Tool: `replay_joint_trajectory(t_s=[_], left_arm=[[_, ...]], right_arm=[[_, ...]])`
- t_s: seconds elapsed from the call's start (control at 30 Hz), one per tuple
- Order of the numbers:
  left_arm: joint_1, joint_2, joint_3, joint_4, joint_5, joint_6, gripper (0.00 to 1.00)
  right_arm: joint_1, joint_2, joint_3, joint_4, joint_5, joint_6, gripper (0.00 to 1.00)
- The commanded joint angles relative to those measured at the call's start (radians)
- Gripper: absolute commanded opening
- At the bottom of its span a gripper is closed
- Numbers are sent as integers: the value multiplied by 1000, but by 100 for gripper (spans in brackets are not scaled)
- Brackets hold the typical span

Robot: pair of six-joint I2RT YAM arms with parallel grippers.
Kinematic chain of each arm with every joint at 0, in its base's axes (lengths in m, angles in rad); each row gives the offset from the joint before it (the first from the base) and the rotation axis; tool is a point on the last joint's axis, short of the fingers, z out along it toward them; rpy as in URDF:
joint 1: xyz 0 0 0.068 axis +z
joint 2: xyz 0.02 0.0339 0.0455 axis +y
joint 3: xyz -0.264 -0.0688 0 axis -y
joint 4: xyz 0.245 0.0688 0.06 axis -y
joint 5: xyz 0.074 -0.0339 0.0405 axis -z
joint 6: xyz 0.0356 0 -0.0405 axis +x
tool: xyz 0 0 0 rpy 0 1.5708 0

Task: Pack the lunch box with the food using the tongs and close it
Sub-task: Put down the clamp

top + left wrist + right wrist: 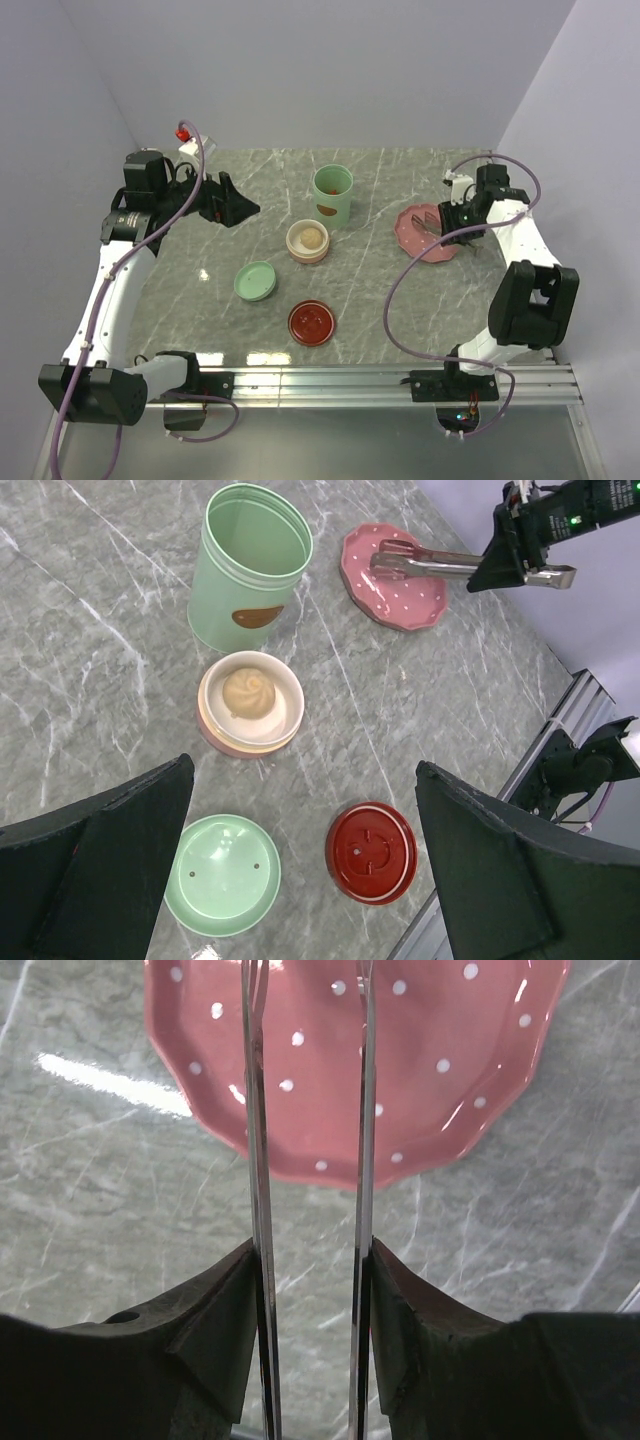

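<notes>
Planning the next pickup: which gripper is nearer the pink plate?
Right. The right gripper is at the pink plate's edge, its tongs reaching over it; the left gripper is far at the table's left side.

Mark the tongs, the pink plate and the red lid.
tongs (257, 1110): right wrist view, on its left arm.
pink plate (405, 605): left wrist view, bare face below the tongs.
red lid (312, 322): top view, its centre.
</notes>
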Motion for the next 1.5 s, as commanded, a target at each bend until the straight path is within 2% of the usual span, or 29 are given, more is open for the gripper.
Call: replay_joint_trajectory(t_s=[0.0, 0.23, 0.33, 0.53, 0.77, 1.07, 1.17, 1.2, 1.47], left_arm=[[2, -18, 18, 11, 2, 6, 99], [4, -29, 23, -3, -6, 17, 100], [4, -35, 26, -9, -9, 23, 99], [4, -27, 35, -18, -9, 29, 99], [4, -24, 38, -19, -4, 28, 99], [4, -26, 51, -19, 9, 23, 99], [4, -24, 52, -19, 11, 22, 100], [4, -24, 54, -21, 11, 22, 99], [2, -26, 61, -21, 9, 23, 99]], right_arm=[[-7, 18, -7, 71, 1, -20, 51], [-7, 70, -75, 132, 57, -64, 55], [-7, 97, -107, 154, 85, -84, 61], [-7, 149, -97, 157, 114, -95, 63], [-7, 190, -43, 108, 126, -123, 72], [-7, 181, 11, 34, 168, -135, 76], [-5, 198, 48, -15, 157, -143, 85], [-4, 204, 66, -27, 151, -146, 93], [-5, 229, 111, -82, 140, -155, 95]])
